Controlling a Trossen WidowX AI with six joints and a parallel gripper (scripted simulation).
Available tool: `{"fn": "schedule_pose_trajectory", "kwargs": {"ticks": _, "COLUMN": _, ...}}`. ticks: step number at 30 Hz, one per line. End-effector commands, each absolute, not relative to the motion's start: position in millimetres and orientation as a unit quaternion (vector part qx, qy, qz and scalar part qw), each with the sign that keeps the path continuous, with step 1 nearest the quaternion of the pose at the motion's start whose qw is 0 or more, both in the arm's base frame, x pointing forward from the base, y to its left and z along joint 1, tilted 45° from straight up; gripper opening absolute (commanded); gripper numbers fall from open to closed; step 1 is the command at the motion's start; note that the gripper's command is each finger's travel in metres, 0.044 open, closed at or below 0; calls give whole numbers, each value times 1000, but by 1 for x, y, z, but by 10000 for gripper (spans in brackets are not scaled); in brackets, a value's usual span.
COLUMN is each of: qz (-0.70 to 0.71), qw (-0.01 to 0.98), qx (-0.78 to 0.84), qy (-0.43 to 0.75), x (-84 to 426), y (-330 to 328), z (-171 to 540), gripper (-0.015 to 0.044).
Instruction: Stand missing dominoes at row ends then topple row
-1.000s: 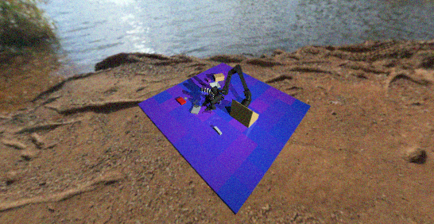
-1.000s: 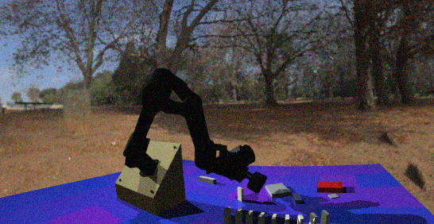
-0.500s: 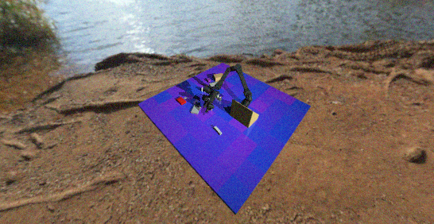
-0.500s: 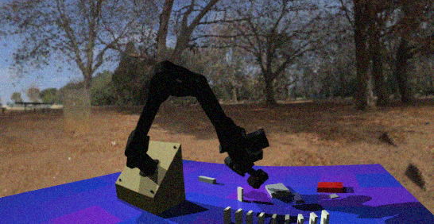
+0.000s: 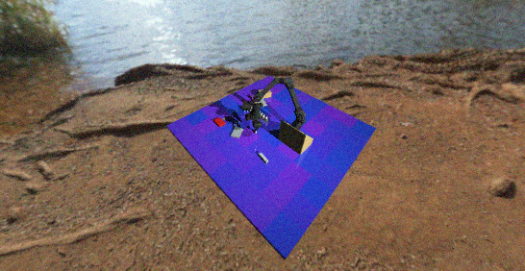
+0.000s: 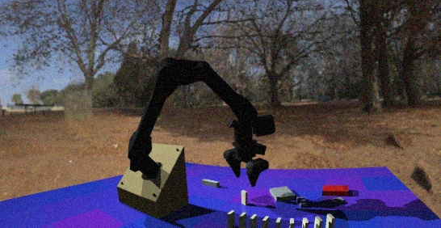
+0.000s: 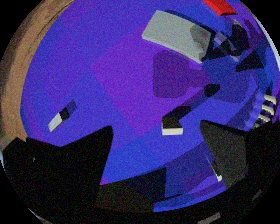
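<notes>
My gripper [image 6: 245, 181] [image 7: 159, 127] is open and empty, pointing down above a pale domino [image 6: 244, 197] [image 7: 172, 131] that stands upright by itself, apart from the row. In the wrist view that domino's top shows between the two fingertips, beyond them. A row of several standing pale dominoes [image 6: 265, 221] [image 7: 266, 108] runs along the bottom of the exterior view, its lower parts cut off by the frame. Another pale domino [image 5: 262, 158] [image 6: 211, 183] [image 7: 55, 124] lies flat on the mat, away from the row. The arm partly hides the row in the top view.
A grey box [image 5: 237, 132] [image 6: 281, 192] [image 7: 173, 36] lies beyond the lone domino. A red block [image 5: 219, 122] [image 6: 335, 190] [image 7: 220, 6] lies farther out. Small greyish pieces lie in shadow between them. The tan wedge [image 5: 290, 137] [image 6: 174, 181] stands at the arm's base.
</notes>
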State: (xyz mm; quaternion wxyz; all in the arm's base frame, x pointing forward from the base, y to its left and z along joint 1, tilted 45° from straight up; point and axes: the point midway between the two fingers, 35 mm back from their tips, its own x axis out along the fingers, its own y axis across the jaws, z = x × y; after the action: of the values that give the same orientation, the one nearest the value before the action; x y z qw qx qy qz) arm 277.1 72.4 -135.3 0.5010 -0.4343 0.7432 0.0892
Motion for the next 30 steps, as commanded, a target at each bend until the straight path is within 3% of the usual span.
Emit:
{"fn": "schedule_pose_trajectory", "kwargs": {"ticks": 1, "qz": 38, "qw": 460, "qx": -488, "qy": 741, "x": 282, "y": 79, "z": -103, "gripper": 440}}
{"fn": "schedule_pose_trajectory", "kwargs": {"ticks": 30, "qz": 36, "qw": 459, "qx": -489, "qy": 741, "x": 273, "y": 24, "z": -158, "gripper": 440}}
